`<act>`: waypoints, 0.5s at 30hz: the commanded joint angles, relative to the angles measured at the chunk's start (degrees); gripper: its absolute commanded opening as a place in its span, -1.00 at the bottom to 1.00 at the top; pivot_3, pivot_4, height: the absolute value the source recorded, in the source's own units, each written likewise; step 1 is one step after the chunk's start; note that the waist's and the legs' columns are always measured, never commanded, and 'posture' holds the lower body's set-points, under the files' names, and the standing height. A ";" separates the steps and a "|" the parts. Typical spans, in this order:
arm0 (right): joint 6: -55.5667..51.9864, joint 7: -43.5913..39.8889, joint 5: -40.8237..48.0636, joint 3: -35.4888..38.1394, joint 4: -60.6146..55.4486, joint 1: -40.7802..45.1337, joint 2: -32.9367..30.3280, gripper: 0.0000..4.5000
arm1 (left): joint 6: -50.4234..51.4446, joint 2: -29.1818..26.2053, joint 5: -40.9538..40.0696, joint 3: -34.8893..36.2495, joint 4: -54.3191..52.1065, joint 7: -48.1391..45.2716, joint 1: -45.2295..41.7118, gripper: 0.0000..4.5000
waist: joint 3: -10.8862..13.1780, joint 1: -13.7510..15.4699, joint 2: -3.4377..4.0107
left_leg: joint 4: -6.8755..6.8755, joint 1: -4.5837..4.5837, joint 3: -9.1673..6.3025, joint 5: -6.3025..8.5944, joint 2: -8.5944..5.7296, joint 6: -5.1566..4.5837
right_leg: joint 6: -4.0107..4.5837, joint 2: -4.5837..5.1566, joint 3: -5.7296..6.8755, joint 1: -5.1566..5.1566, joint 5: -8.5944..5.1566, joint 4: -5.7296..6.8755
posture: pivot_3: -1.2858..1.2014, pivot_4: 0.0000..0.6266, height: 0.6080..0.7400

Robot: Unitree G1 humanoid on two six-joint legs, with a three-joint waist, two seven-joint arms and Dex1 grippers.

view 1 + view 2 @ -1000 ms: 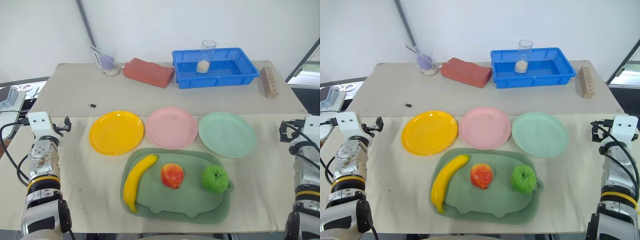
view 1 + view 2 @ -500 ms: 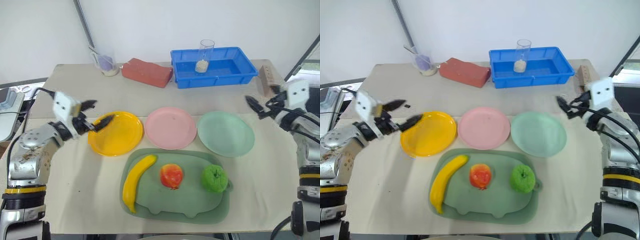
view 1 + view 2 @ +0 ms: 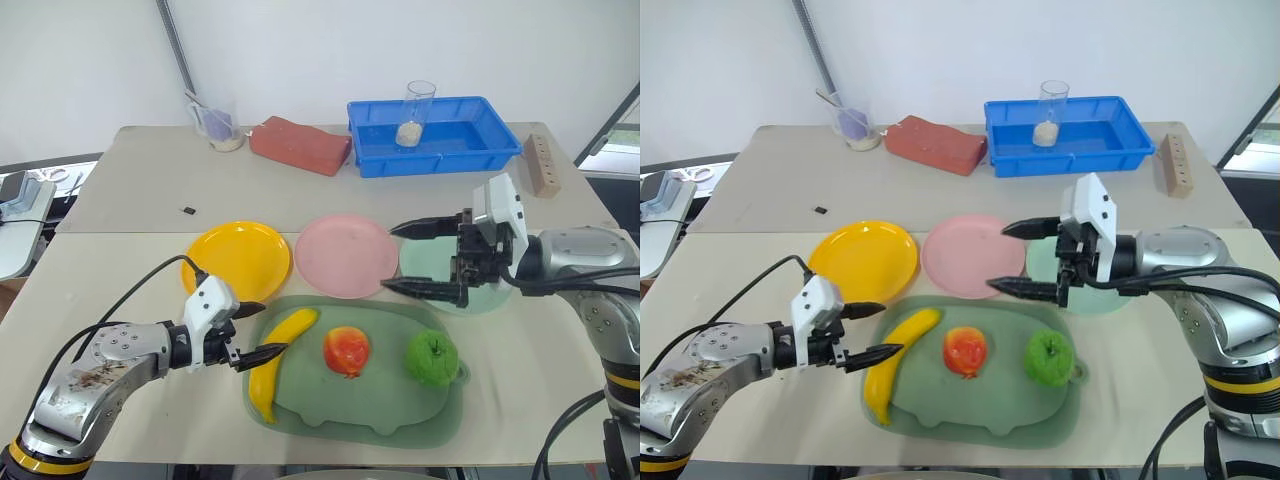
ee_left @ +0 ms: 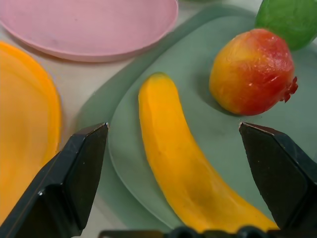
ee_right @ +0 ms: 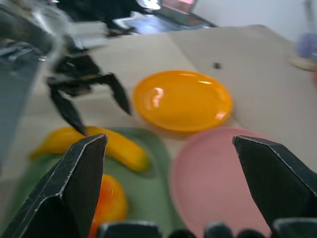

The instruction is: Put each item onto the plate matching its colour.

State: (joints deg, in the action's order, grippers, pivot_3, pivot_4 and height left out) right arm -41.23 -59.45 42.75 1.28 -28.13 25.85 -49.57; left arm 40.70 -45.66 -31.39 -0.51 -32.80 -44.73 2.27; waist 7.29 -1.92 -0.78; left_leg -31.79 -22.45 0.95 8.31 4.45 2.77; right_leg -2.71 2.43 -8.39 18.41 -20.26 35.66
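Fruits (image 3: 345, 351) unmoved, both end effectors now closer.

We find no writing that can be read on anything here; no label, brand, number or sign stands out on any surface.

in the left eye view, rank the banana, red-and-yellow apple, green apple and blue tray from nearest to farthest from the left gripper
1. Long curved yellow banana, right at the left gripper.
2. Round red-and-yellow apple, mid-tray.
3. Round bright green apple, far right.
4. Blue plastic tray, at the back.
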 commanded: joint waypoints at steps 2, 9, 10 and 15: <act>-0.29 -1.91 0.47 -1.05 -3.86 0.22 -1.79 0.99 | -1.16 0.39 3.62 -3.99 0.02 0.65 -1.67 1.00 | 0.01 -0.07 -0.02 | 0.00 -0.03 0.00 0.01 0.00 -0.07 | -0.11 0.00 0.00 0.01 0.06 -0.06 | 0.03 -0.52 1.00; -0.31 -1.41 0.23 -1.26 -3.96 1.41 -1.53 1.00 | -5.43 0.04 7.99 -7.08 2.96 -1.41 -1.65 -0.25 | 0.01 -0.24 -0.03 | 0.01 -0.06 0.00 -0.04 0.00 -0.19 | -0.09 0.00 0.00 0.06 0.08 -0.11 | 0.03 -0.52 1.00; -0.25 -1.34 0.19 -1.25 -3.94 1.53 -1.51 1.00 | -5.92 0.05 8.65 -7.36 3.51 -1.59 -1.84 -0.45 | 0.01 -0.20 -0.03 | 0.01 -0.06 0.00 -0.04 0.00 -0.19 | -0.09 0.00 0.00 0.06 0.07 -0.11 | 0.03 -0.52 1.00; 0.42 -1.37 -0.51 -1.48 -3.93 1.31 -1.56 1.00 | -8.39 0.32 10.35 -7.43 7.16 -2.59 -3.08 -0.55 | 0.01 -0.10 -0.02 | 0.00 -0.06 0.00 -0.03 0.00 -0.19 | -0.07 0.00 0.00 0.05 0.07 -0.12 | 0.03 -0.52 1.00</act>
State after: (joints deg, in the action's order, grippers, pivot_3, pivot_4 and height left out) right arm -41.73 -60.91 42.57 -0.93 -30.77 26.30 -50.75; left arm 33.05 -45.04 -22.79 -8.26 -27.35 -47.51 -0.29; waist 7.30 -2.01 -0.80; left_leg -31.79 -22.51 0.95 8.28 4.45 2.58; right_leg -2.77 2.44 -8.39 18.46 -20.20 35.54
